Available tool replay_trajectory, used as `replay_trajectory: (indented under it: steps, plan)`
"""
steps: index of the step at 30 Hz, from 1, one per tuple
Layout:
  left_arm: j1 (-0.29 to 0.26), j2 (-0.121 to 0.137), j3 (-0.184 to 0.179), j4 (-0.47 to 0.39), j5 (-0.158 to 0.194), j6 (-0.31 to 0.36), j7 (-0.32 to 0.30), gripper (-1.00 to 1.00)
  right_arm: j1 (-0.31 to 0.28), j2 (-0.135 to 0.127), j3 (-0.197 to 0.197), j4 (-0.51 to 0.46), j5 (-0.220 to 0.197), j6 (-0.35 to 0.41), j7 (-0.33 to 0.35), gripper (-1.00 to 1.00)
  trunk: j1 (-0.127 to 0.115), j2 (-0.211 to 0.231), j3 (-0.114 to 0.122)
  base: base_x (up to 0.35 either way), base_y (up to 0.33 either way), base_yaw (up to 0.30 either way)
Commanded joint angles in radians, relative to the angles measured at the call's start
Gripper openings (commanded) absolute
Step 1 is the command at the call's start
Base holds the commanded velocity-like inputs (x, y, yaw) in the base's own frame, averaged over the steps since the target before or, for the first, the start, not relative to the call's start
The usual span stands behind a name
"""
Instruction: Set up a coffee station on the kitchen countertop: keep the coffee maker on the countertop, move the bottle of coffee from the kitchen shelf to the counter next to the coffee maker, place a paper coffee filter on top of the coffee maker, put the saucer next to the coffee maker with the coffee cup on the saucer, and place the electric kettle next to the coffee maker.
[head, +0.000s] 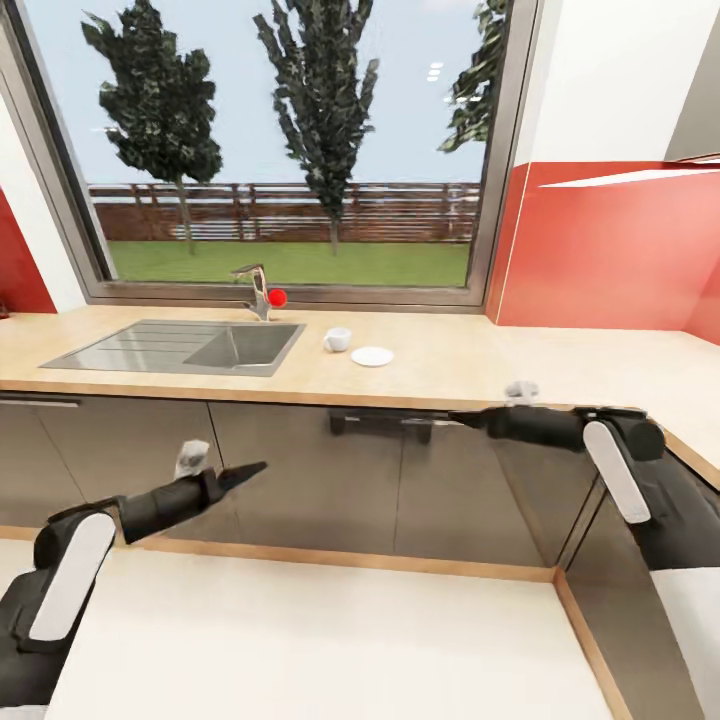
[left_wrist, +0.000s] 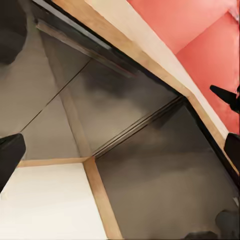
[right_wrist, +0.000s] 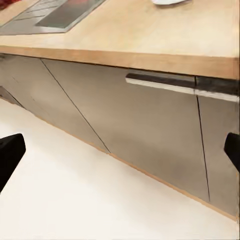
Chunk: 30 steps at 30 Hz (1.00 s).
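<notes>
The light wood countertop (head: 440, 365) runs under the window. On it, right of the sink, stand the white coffee cup (head: 337, 339) and, just beside it, the flat white saucer (head: 372, 356), bare; the saucer's edge (right_wrist: 170, 1) also shows in the right wrist view. My left gripper (head: 248, 469) hangs open low in front of the cabinet doors, well below the counter edge. My right gripper (head: 466, 418) is open too, level with the counter's front edge and below-right of the saucer. Both hold nothing. The coffee maker, bottle of coffee, paper coffee filter, electric kettle and kitchen shelf are out of view.
A grey steel sink (head: 190, 346) with a faucet and red knob (head: 277, 297) lies at the counter's left. Dark grey cabinet doors (head: 300, 470) with a bar handle (right_wrist: 165, 82) sit below. The counter turns a corner at the right, under a red backsplash (head: 610, 250).
</notes>
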Motion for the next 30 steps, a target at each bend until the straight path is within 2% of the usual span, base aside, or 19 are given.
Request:
replay_trajectory:
  steps: [1,2,3,4,8,11,13,14,16,17,20,21,30]
  plan:
    - [-0.032,0.0,0.003,0.01,-0.007,0.007,-0.004,1.0,-0.026,0.0,-0.002,0.013,0.006,0.008,0.005,1.0,0.0,-0.001,-0.001,0.0,0.0,0.0]
    - [-0.092,-0.001,0.006,0.043,-0.006,0.011,-0.004,1.0,-0.069,0.001,-0.005,0.051,0.006,0.015,0.005,1.0,0.0,-0.001,-0.001,0.0,0.0,0.0]
    - [-0.124,-0.002,0.007,0.068,-0.005,0.012,-0.004,1.0,-0.091,0.001,-0.006,0.076,0.006,0.017,0.005,1.0,0.0,-0.001,-0.001,0.0,0.0,0.0]
    - [-0.19,-0.009,0.008,0.13,-0.004,0.014,-0.004,1.0,-0.136,0.003,-0.007,0.135,0.006,0.021,0.004,1.0,0.0,-0.001,-0.001,0.0,0.0,0.0]
    - [-0.487,-0.06,0.01,0.478,-0.003,0.016,0.0,1.0,-0.333,0.006,-0.009,0.41,0.005,0.024,0.002,1.0,0.0,-0.001,-0.001,0.0,0.0,0.0]
    - [-0.596,-0.086,0.009,0.623,-0.004,0.014,0.013,1.0,-0.397,0.008,-0.009,0.508,0.005,0.022,0.0,1.0,0.0,-0.001,-0.001,0.0,0.0,0.0]
    - [-0.716,-0.105,0.01,0.809,-0.003,0.011,0.068,1.0,-0.449,0.011,-0.009,0.602,0.003,0.019,-0.002,1.0,0.0,-0.001,-0.001,0.0,0.0,0.0]
    - [-0.755,-0.11,0.013,0.87,-0.003,0.01,0.096,1.0,-0.461,0.021,-0.009,0.627,0.003,0.019,-0.002,1.0,0.0,-0.001,-0.001,0.0,0.0,0.0]
    - [-0.795,-0.116,0.034,0.924,-0.003,0.009,0.125,1.0,-0.475,0.04,-0.009,0.655,0.003,0.018,-0.003,1.0,0.0,-0.001,-0.001,0.0,0.0,0.0]
    - [-0.805,-0.117,0.056,0.931,-0.003,0.008,0.132,1.0,-0.478,0.045,-0.009,0.662,0.002,0.018,-0.002,1.0,0.0,-0.001,-0.001,0.0,0.0,0.0]
    - [-0.813,-0.119,0.091,0.933,-0.003,0.008,0.139,1.0,-0.481,0.05,-0.01,0.67,0.002,0.018,-0.002,1.0,0.0,-0.001,-0.001,0.0,0.0,0.0]
    - [-0.819,-0.121,0.118,0.936,-0.003,0.008,0.142,1.0,-0.482,0.056,-0.012,0.677,0.001,0.018,-0.002,1.0,0.0,-0.001,-0.001,0.031,0.0,0.0]
    - [-0.822,-0.121,0.136,0.943,-0.003,0.008,0.144,1.0,-0.482,0.07,-0.014,0.683,0.0,0.018,-0.001,1.0,0.0,-0.001,-0.001,0.228,0.0,0.0]
